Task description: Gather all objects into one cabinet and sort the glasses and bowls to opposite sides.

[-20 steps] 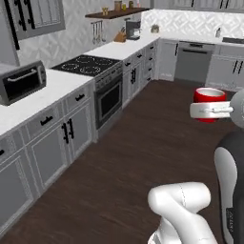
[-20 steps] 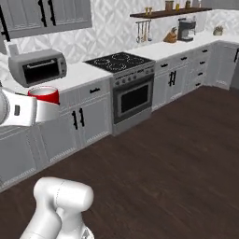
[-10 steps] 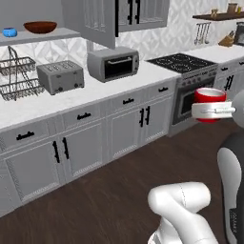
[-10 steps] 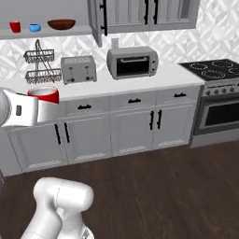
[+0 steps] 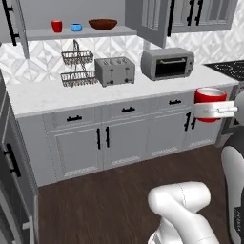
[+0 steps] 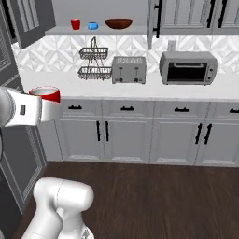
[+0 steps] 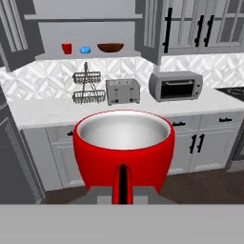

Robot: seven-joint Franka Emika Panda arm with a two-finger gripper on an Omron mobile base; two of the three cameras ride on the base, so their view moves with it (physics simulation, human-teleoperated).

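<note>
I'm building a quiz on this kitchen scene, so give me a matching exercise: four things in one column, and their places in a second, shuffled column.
Things:
1. red cup in the gripper
2. blue bowl
3. brown bowl
4. toaster

Places:
A. on the counter, between the wire rack and the toaster oven
B. on the cabinet shelf, between the other red cup and the brown bowl
C. off the shelf, over the floor
D. rightmost on the cabinet shelf

Pairs: 1-C, 2-B, 3-D, 4-A
</note>
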